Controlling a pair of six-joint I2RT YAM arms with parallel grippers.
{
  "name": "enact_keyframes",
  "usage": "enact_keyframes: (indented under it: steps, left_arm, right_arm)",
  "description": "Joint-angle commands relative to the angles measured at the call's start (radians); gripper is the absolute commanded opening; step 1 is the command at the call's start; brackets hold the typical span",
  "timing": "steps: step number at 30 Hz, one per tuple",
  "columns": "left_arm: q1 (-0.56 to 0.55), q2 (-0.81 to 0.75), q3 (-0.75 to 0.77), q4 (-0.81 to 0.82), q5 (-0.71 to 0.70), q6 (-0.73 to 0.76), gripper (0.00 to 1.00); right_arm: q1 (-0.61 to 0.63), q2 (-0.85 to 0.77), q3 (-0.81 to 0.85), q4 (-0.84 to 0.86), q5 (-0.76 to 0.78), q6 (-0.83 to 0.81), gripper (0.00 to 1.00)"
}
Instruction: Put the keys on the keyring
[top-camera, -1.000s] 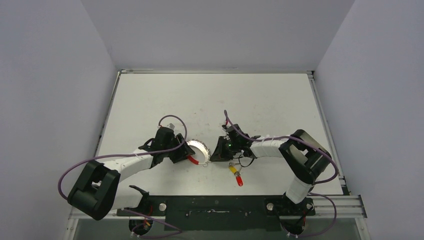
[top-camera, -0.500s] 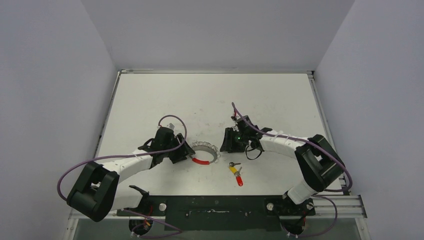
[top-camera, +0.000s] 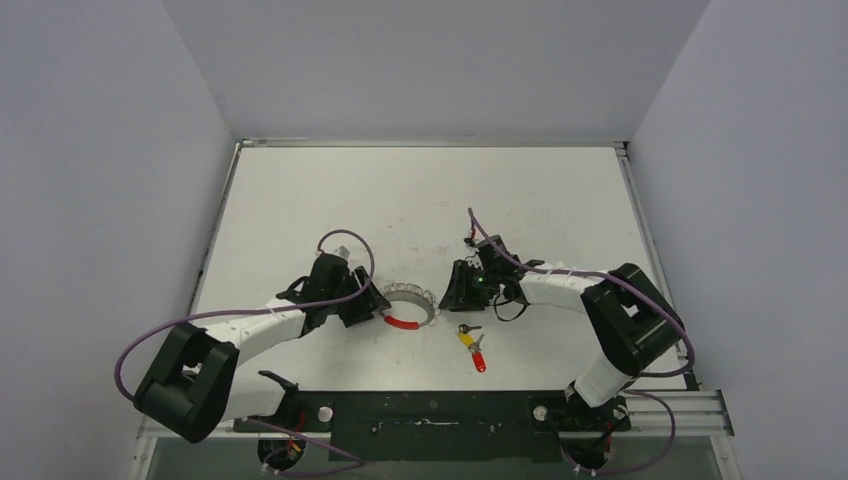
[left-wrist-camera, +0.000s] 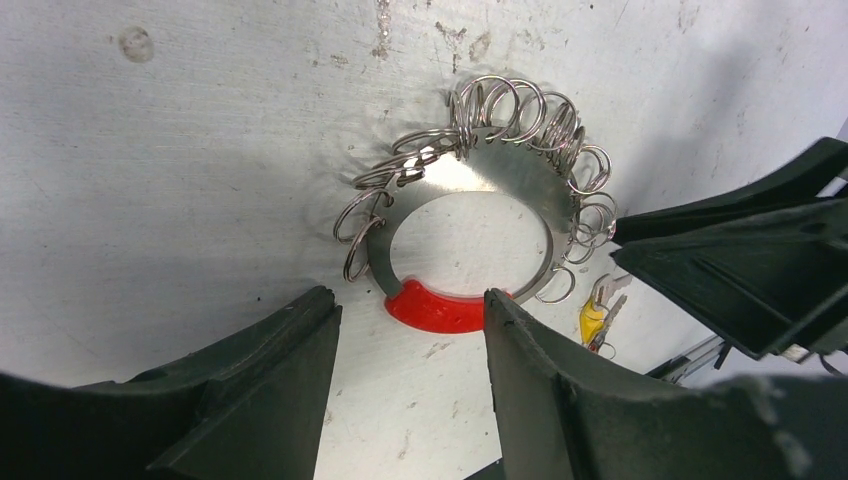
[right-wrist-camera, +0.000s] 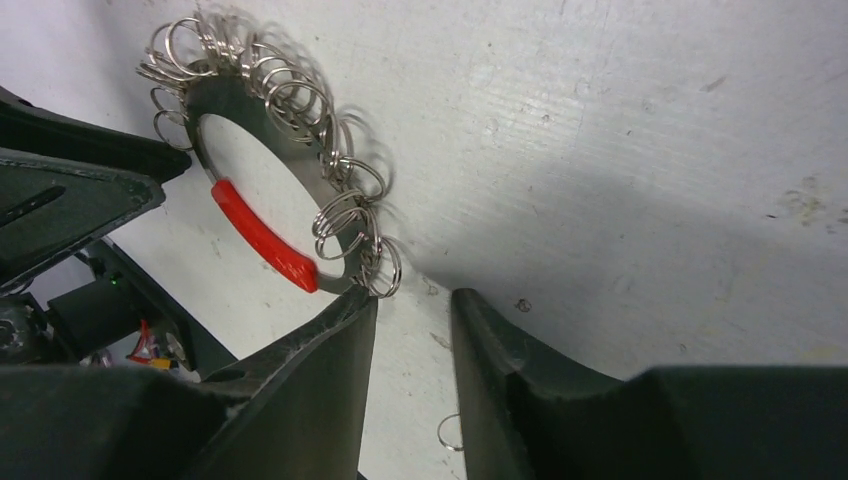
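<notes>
The keyring (top-camera: 405, 308) lies flat between the left tool (top-camera: 370, 307) and the right tool (top-camera: 452, 292). Both are spread and pinch nothing. The keys (top-camera: 471, 342) lie nearby on the surface (top-camera: 400, 200).

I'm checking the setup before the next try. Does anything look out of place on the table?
One small split ring seems to lie loose on the table, apart from the keyring, whose other rings hang bunched along its band. The keys lie unattached nearby.
</notes>
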Motion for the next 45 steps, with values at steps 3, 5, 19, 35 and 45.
enact_keyframes:
  steps: [3,5,19,35,45]
  left_arm:
    - [-0.011,0.027,0.022,-0.020,-0.012,0.024,0.53]
    - [-0.012,0.022,0.023,-0.023,-0.015,0.023,0.53]
    - [-0.013,-0.012,0.035,-0.075,-0.049,0.032,0.54]
    - [-0.020,-0.048,0.034,-0.084,-0.055,0.044,0.54]
    - [-0.032,-0.148,-0.001,-0.033,-0.060,0.049,0.57]
  right_arm:
    - [0.001,0.095,-0.016,0.158,-0.076,0.084,0.31]
    - [0.001,0.118,-0.022,0.181,-0.083,0.100,0.27]
    - [0.001,0.132,0.048,0.056,-0.050,-0.013,0.02]
    - [0.126,0.199,0.367,-0.428,0.177,-0.385,0.23]
    - [-0.012,0.070,0.213,-0.221,-0.022,-0.277,0.51]
